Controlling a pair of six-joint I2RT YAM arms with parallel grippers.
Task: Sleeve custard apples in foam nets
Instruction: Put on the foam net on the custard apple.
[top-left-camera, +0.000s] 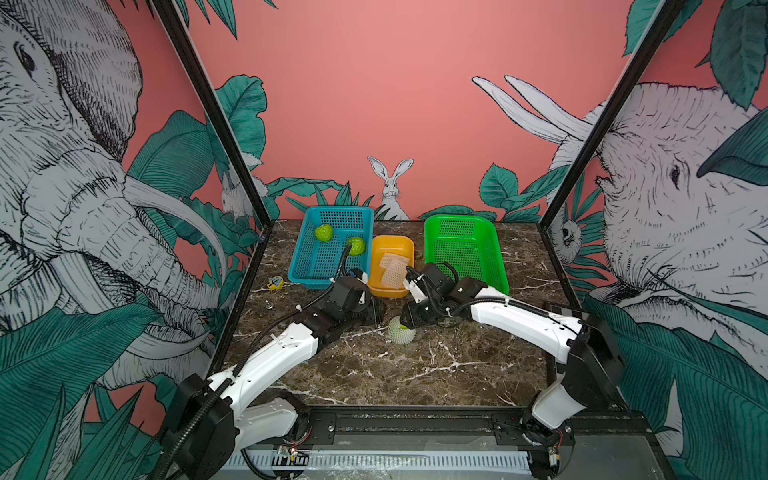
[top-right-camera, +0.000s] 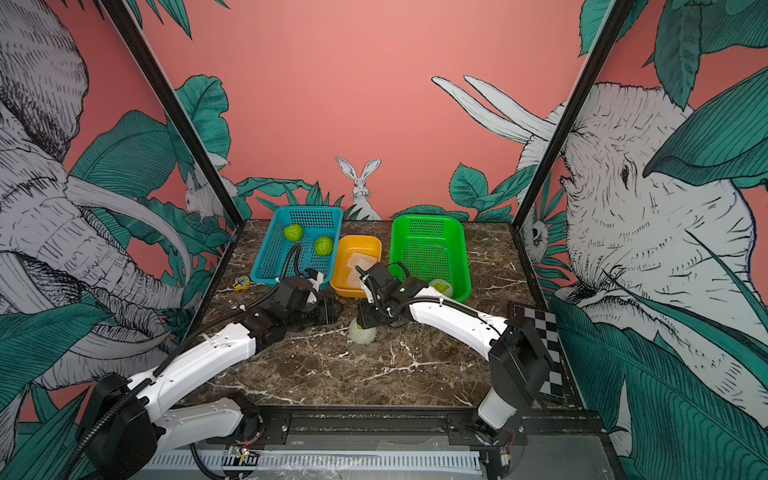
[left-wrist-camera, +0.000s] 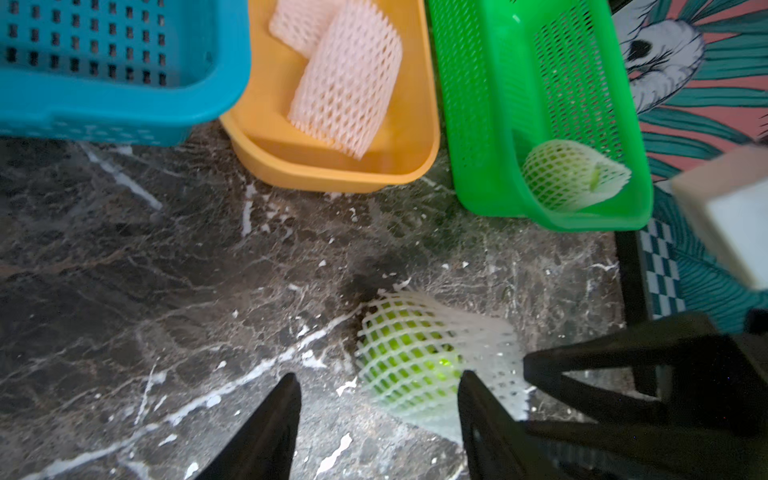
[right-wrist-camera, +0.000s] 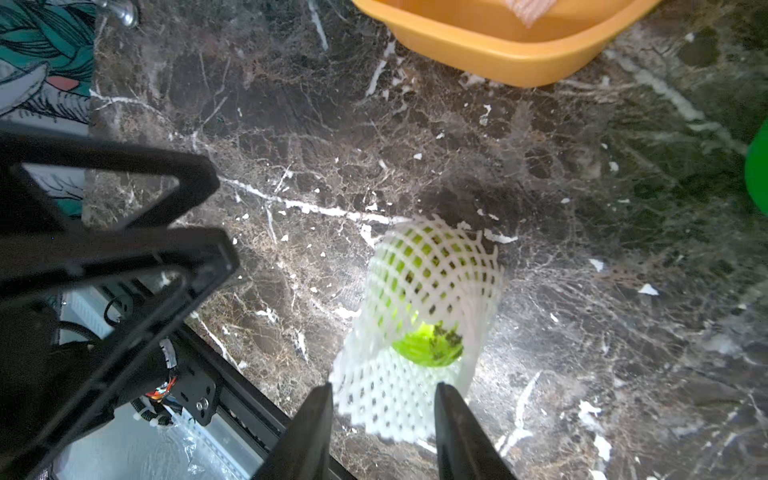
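Two pincers stand parted over the marble bench (top-left-camera: 415, 374): left pincer (left-wrist-camera: 380, 376) empty, right pincer (right-wrist-camera: 384, 386) astride the loose end of an off-white foam mesh net (right-wrist-camera: 436, 266) sleeving a bumpy green custard apple (right-wrist-camera: 428, 347). Sleeving looks done; next, likely, grip it and carry it to the green perforated plastic basket (top-left-camera: 461, 249).

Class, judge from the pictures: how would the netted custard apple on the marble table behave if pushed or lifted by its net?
The netted custard apple looks roundish, so a push would probably roll it. Its foam net overhangs loosely at one end; lifted there, the fruit might slip out.
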